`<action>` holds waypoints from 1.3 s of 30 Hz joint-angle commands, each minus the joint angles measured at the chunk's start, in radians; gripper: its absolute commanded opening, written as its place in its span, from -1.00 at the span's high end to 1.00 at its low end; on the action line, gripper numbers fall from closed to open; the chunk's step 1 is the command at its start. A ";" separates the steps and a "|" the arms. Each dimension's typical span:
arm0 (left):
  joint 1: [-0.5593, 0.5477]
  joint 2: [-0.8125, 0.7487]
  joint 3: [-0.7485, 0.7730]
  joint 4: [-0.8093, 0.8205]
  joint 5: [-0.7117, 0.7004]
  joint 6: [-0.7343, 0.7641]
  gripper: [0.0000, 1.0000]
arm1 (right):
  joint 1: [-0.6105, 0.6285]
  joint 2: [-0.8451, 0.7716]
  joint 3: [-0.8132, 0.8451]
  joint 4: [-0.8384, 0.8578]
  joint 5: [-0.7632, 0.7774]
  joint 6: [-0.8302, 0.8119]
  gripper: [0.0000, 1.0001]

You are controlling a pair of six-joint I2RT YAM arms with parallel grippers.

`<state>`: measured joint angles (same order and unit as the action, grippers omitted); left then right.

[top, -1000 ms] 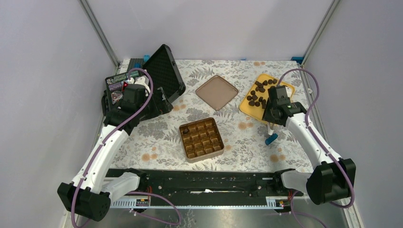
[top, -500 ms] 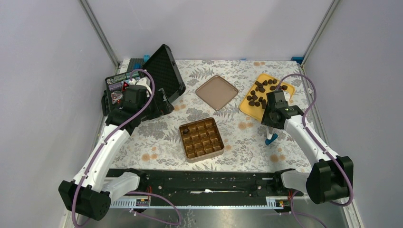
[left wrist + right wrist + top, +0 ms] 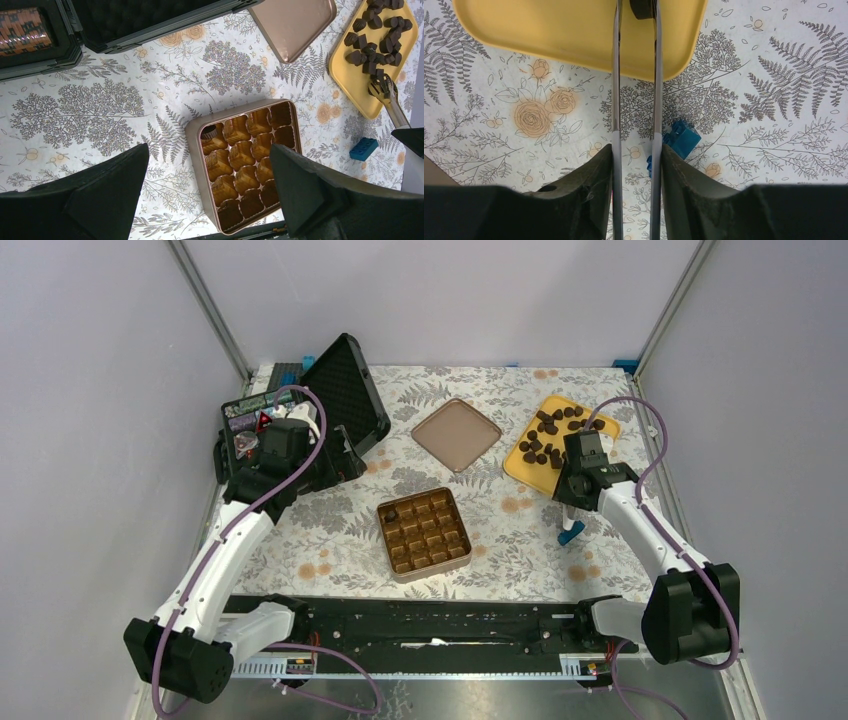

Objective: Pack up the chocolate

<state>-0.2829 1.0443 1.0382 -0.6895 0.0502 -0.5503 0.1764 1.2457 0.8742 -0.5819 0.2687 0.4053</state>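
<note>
Several dark chocolate pieces lie on a yellow tray at the back right. One more piece sits in a corner cell of the golden gridded tin. My right gripper is shut on metal tongs. The tongs reach over the tray's near edge, with a chocolate between their tips. My left gripper hangs open by the black case, holding nothing.
A flat brown lid lies behind the tin. An open black foam-lined case stands at the back left. A small blue brick lies on the floral cloth just beside my right fingers.
The right arm has lowered slightly over the tray's near edge, with the tongs still in its grip. The left arm has barely moved.
</note>
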 commanded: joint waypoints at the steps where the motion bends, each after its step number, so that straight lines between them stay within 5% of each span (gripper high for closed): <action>1: 0.004 -0.013 -0.005 0.041 0.023 -0.007 -0.98 | -0.009 -0.005 0.002 0.036 0.005 0.000 0.21; 11: 0.005 -0.015 -0.001 0.042 0.024 -0.008 -0.98 | -0.008 -0.072 0.027 -0.021 -0.009 0.009 0.80; 20: 0.005 -0.018 0.008 0.042 0.005 -0.003 -0.97 | 0.030 -0.170 0.159 -0.170 -0.162 -0.021 0.93; 29: 0.007 -0.037 0.037 0.010 -0.129 -0.078 -0.97 | 0.416 -0.134 0.350 -0.228 -0.213 0.020 0.93; 39: 0.014 -0.048 0.064 -0.037 -0.163 -0.092 -0.98 | 0.872 -0.003 0.339 -0.127 -0.223 0.021 0.89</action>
<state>-0.2760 1.0267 1.0603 -0.7265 -0.0761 -0.6243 0.9356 1.1862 1.1950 -0.7582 0.0402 0.4240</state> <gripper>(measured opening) 0.985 0.362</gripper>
